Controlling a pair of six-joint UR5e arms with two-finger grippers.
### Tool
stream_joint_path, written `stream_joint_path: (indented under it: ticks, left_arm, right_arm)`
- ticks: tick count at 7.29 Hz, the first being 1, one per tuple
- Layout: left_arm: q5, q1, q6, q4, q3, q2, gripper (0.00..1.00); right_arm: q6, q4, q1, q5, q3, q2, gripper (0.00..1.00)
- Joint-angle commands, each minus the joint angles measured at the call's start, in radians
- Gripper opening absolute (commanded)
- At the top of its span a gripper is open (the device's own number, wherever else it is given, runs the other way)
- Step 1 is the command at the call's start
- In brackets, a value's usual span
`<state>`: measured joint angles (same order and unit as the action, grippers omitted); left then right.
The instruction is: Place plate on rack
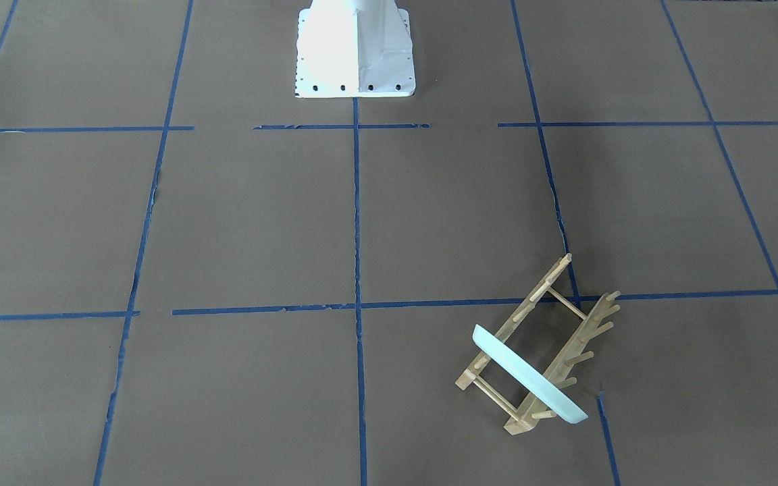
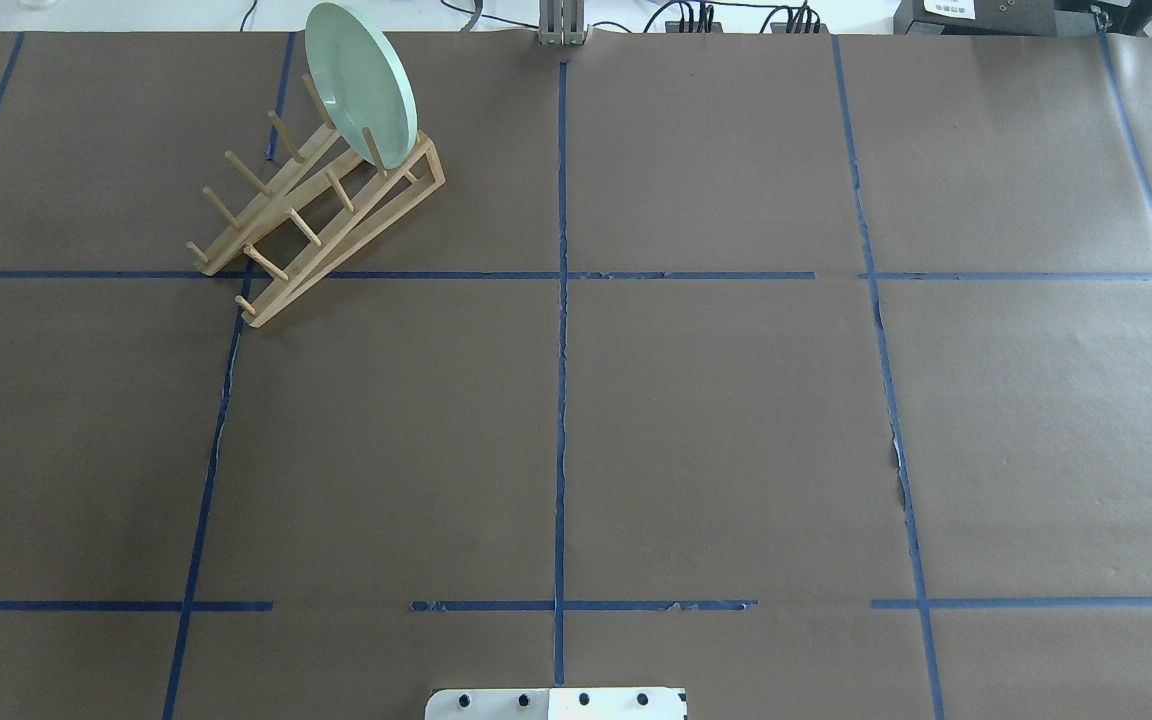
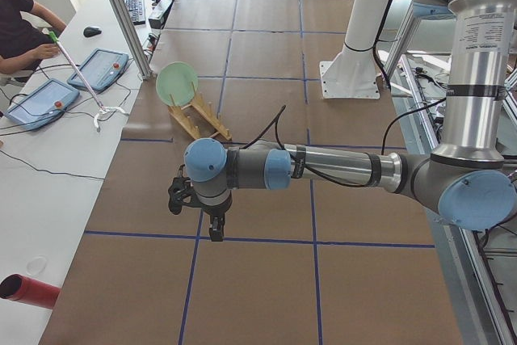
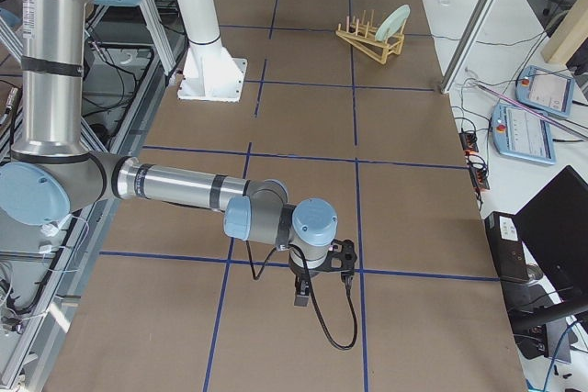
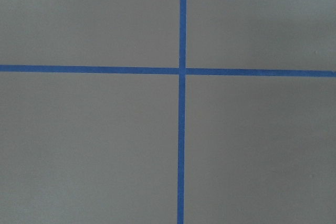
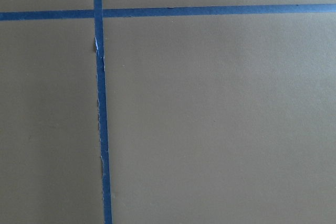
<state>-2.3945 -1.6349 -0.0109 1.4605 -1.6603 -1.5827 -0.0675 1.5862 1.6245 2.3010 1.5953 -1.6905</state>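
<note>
Brown papered counter (image 2: 636,400): plate (image 2: 358,85) in dish rack (image 2: 321,215) looks stiff, slick, breakable; I'd pinch its upper rim. Can't tell whether left hand (image 3: 215,232) or right hand (image 4: 302,293) is open or closed.

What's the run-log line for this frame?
plate: on edge in rack, far end | left arm, right arm: away from rack | jaws: state unclear | task: looks done

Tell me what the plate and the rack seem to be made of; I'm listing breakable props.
The plate: pale mint green, smooth, with a soft, even sheen. It could be glazed ceramic or melamine plastic; the look leaves that open. The rack: light unpainted wood, possibly bamboo, judging by the matt tan rails and the round pegs.
</note>
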Motion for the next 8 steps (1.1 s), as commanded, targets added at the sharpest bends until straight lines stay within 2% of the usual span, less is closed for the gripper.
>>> stream_joint_path:
  ticks: [1, 8]
  left_arm:
    - [0.008, -0.006, 0.0, -0.002, 0.001, 0.0, 1.0]
    - [0.011, -0.005, 0.0, -0.002, 0.008, -0.013, 1.0]
  right_arm:
    - [0.0, 0.0, 0.0, 0.0, 0.0, 0.0, 1.0]
    - [0.0, 0.0, 0.0, 0.0, 0.0, 0.0, 1.0]
